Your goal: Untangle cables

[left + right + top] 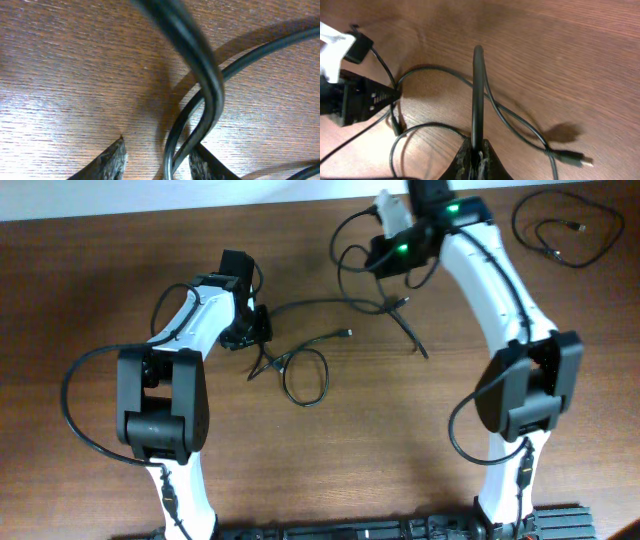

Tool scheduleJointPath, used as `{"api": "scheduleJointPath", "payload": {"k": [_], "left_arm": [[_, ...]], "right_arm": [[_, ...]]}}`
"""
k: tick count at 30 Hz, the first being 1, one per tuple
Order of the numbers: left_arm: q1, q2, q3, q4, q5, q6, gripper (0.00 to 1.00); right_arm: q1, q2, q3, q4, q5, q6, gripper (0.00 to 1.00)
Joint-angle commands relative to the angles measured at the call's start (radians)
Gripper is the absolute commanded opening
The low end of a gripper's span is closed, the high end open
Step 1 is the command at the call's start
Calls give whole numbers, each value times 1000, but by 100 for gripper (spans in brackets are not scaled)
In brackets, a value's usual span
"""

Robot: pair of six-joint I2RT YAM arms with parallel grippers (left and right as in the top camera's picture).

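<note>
Showing limp, light cables [478, 90] best taken mid-span: right pincer [476, 158] closed on one at lower centre, left pincer [157, 152] open.

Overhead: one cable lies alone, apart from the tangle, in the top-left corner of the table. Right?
No. The lone cable lies in the top-right corner of the table, not the top-left; the overhead view shows it. It does lie apart from the tangle.
</note>
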Motion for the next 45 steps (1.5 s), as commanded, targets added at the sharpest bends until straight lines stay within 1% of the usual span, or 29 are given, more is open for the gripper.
{"api": "scheduleJointPath", "payload": {"k": [1,2,5,6,8,9,10,11,12,13,14,16,17,21,22,23,25,26,27,28,29,30,31,32,35,38,42,44,45], "left_arm": [[0,56,-46,0,-15,0,44],[0,56,-46,0,-16,0,45],[0,56,-46,1,-16,0,56],[0,56,-46,1,-16,0,58],[0,56,-46,1,-16,0,60],[0,56,-46,0,-16,0,62],[0,56,-46,0,-16,0,63],[0,56,-46,0,-16,0,63],[0,56,-46,1,-16,0,65],[0,56,-46,1,-16,0,67],[0,56,-46,1,-16,0,70],[0,56,-46,0,-16,0,71],[0,56,-46,0,-16,0,71],[0,56,-46,0,-16,0,72],[-1,56,-46,0,-16,0,73],[-4,56,-46,0,-16,0,73],[-5,56,-46,0,-16,0,73],[-5,56,-46,0,-15,0,73],[-5,56,-46,0,-15,0,74],[-5,56,-46,0,-15,0,74],[-6,56,-46,0,-15,0,76],[-5,56,-46,0,-16,0,79],[-5,56,-46,0,-16,0,82],[-5,56,-46,0,-16,0,99],[-6,56,-46,0,-16,0,99],[-5,56,-46,0,-16,0,99],[-5,56,-46,0,-16,0,99],[-5,56,-46,0,-16,0,99],[-5,56,-46,0,-16,0,99]], "right_arm": [[87,71,6,39,98,-12,6],[108,93,6,53,114,-8,9],[176,177,6,108,108,124,24],[194,193,6,131,108,123,32],[217,206,6,186,109,123,54],[220,212,6,229,114,123,62],[220,221,6,253,139,122,64],[219,228,6,267,211,122,67],[219,236,6,269,277,100,74],[219,241,6,271,281,45,75],[218,259,6,273,284,-51,80],[212,277,6,273,318,-111,83],[206,289,6,273,340,-123,87],[160,311,6,273,348,-145,90],[153,311,6,272,347,-144,89],[145,311,6,262,343,-144,82],[142,319,4,224,344,-145,58],[142,331,4,202,344,-145,51],[142,352,4,185,344,-152,41],[142,375,4,169,344,-151,21],[140,396,4,145,344,-151,4],[138,402,4,124,344,-151,4],[127,394,5,109,344,-111,4],[114,380,9,101,344,-85,4],[40,303,62,30,345,-18,4],[-103,161,127,-88,395,5,4],[-328,-39,129,-186,588,19,4],[-423,-94,129,-222,623,24,4],[-499,-121,129,-243,628,57,4]]}}
